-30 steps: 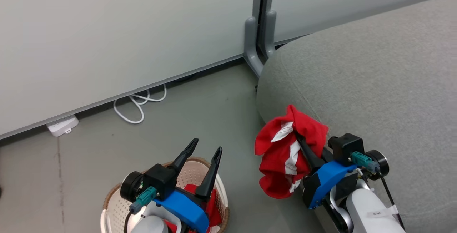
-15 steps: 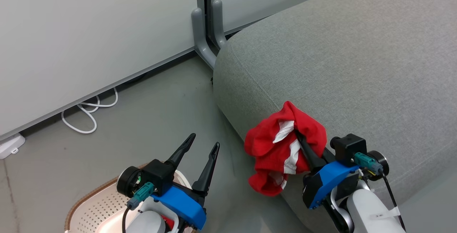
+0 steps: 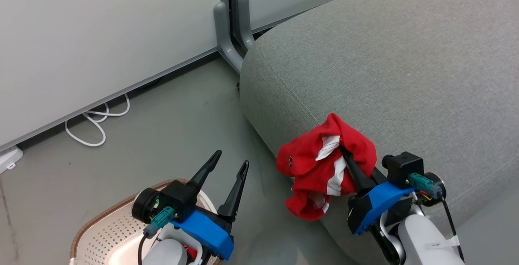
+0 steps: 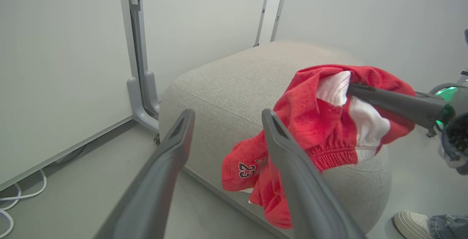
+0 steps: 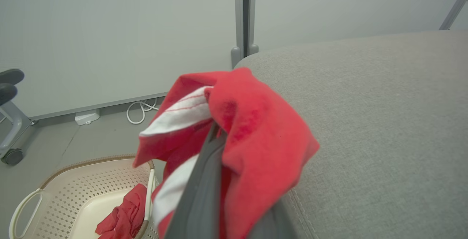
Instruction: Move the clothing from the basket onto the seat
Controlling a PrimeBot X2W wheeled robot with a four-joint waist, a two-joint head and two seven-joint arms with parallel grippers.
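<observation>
My right gripper [image 3: 344, 151] is shut on one red garment [image 3: 320, 167] with white stripes, its fingertips buried in the fabric. The bunched garment [image 4: 314, 122] hangs at the front edge of the grey sofa [image 3: 385, 74], number print facing outward; whether it touches the sofa I cannot tell. A second red garment [image 5: 122, 215] lies in the cream basket [image 5: 73, 191] on the floor. My left gripper [image 3: 232, 157] stands open and empty above the basket's [image 3: 101, 232] right rim. In the left wrist view its fingers [image 4: 175, 147] spread wide before the sofa [image 4: 226, 81].
Grey partition panels with a post foot [image 3: 227, 46] stand behind the sofa's corner. A white cable [image 3: 93, 121] and power strip [image 5: 86, 116] lie along the wall. A chair caster [image 5: 11, 155] is at the left. A person's shoe [image 4: 413, 224] rests beside the sofa.
The head camera has swung toward the sofa, so the basket now sits at the picture's lower left. The right gripper still holds the garment, slightly further over the sofa's edge. The left stays open.
</observation>
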